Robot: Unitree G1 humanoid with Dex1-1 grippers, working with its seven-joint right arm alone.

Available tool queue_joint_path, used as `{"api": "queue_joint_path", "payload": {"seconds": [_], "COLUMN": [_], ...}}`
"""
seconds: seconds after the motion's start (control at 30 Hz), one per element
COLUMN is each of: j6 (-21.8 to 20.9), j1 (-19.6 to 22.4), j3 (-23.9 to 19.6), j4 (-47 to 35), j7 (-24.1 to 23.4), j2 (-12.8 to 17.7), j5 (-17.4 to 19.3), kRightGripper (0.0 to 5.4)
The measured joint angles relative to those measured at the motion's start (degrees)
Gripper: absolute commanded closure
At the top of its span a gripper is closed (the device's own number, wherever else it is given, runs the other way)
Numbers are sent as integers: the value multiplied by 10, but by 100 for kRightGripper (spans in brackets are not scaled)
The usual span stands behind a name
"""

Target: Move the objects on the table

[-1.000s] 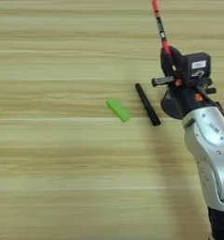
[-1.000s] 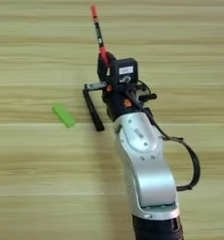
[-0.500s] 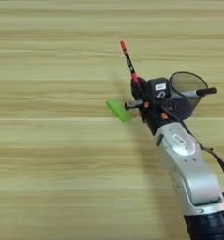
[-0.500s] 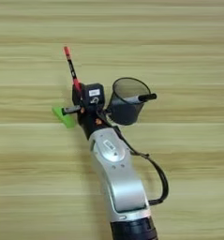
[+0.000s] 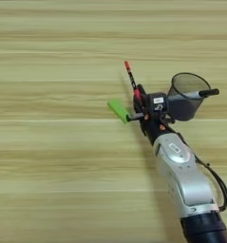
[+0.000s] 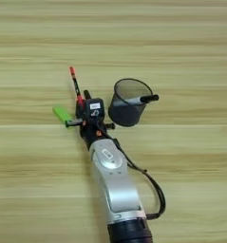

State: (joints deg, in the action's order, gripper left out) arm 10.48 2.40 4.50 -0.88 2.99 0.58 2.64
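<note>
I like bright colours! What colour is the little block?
Bright green. The block shows best in the left eye view.

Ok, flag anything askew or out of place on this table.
One thing: a marker leans inside the mesh pen cup with its black end sticking out over the rim. The green block lies flat.

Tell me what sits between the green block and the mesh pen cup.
The right gripper sits between the green block and the mesh pen cup, clearest in the right eye view.
</note>
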Motion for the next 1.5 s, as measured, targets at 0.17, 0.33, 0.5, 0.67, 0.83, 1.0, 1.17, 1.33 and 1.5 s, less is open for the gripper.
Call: {"api": "queue_joint_path", "payload": {"seconds": [0.17,0.33,0.5,0.67,0.83,1.0,1.17,1.33,1.5], "j6": [-7,-10,-9,2,14,15,15,16,15], "j1": [1,5,5,4,4,4,6,7,7], "j3": [-10,-15,-15,-14,-16,-20,-23,-25,-25], "j4": [31,51,54,58,64,70,72,74,74], "j7": [1,6,15,25,29,30,33,33,30], "j2": [-2,-4,-8,-8,-8,-7,-6,-6,-4], "j5": [0,0,6,10,12,12,12,11,7], "kRightGripper": [485,485,485,485,485,485,484,426,378]}}
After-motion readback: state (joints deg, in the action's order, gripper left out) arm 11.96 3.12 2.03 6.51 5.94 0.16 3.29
